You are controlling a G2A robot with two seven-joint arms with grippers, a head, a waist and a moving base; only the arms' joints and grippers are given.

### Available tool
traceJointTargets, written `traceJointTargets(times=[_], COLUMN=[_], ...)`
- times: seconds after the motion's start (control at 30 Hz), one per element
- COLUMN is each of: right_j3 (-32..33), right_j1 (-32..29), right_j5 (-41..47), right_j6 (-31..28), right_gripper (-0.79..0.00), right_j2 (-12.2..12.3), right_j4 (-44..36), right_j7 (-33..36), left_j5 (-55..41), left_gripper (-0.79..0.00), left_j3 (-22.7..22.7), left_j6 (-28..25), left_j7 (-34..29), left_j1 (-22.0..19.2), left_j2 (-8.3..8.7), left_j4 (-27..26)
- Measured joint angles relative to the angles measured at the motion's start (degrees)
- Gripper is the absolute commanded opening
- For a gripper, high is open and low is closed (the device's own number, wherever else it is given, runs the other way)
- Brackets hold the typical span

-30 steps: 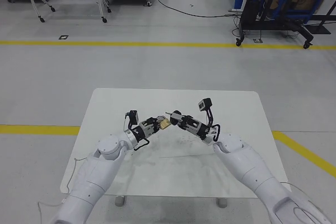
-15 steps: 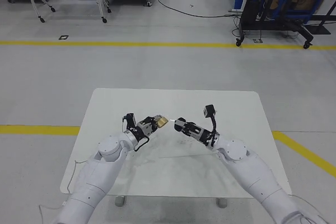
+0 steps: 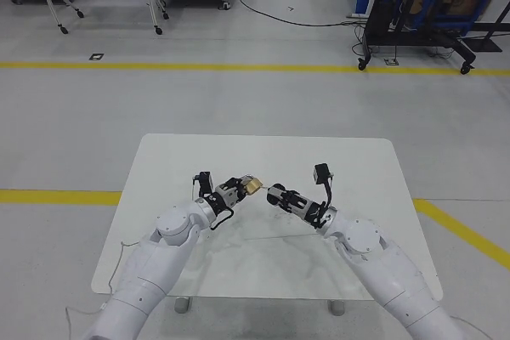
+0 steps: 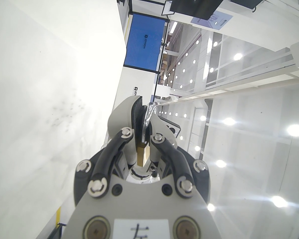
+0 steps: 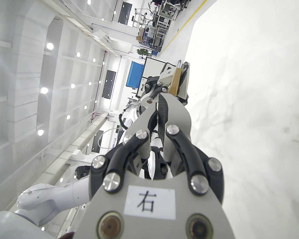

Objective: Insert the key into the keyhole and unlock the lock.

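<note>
Well — left claw (image 4: 145,115) pinches brass lock (image 3: 252,184).

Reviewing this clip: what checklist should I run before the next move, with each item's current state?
1. Padlock gripped by the left gripper: ok, its fingers are shut on it.
2. Right gripper shut: ok.
3. Key between the right fingers: ok, a thin key is visible.
4. Key seated in the keyhole: not ok, the top view shows a gap between the grippers.
5. Padlock ahead of the right fingertips: ok, going by the right wrist view.
6. Keyhole facing the right gripper: cannot tell.
</note>
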Motion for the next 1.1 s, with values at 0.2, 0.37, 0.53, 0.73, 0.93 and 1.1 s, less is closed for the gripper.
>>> traceJointTargets(times=[0.2,0.37,0.53,0.73,0.93,1.1], right_j3=[-0.48,-0.73,-1.09,-1.7,-1.81,-1.77], right_j1=[-2.16,-3.81,-4.24,-3.97,-3.62,-3.45], right_j5=[-1.36,-1.46,-1.99,-3.07,-2.64,-3.54], right_j6=[3.23,6.19,8.37,10.54,10.76,11.78], right_gripper=[-0.785,-0.785,-0.785,-0.785,-0.785,-0.785], right_j2=[-0.24,-0.44,-0.73,-1.16,-1.61,-1.95], right_j4=[-2.85,-5.08,-6.15,-6.76,-6.6,-6.43], right_j7=[-3.45,-5.39,-7.05,-8.8,-10.03,-12.15], left_j5=[-1.18,0.66,0.96,0.93,1.31,1.42], left_gripper=[-0.785,-0.785,-0.785,-0.785,-0.785,-0.785], left_j3=[-1.15,-0.88,-0.37,-0.32,-0.4,-0.54], left_j6=[-0.41,-0.4,-0.57,-0.75,-0.38,-0.26], left_j7=[1.68,2.05,1.8,1.25,0.44,-0.07], left_j1=[1.0,0.66,0.38,0.27,0.48,0.53], left_j2=[-0.04,-0.11,-0.36,-0.53,-0.55,-0.6], left_j4=[-0.39,-0.59,-0.41,-0.16,-0.38,-0.41])
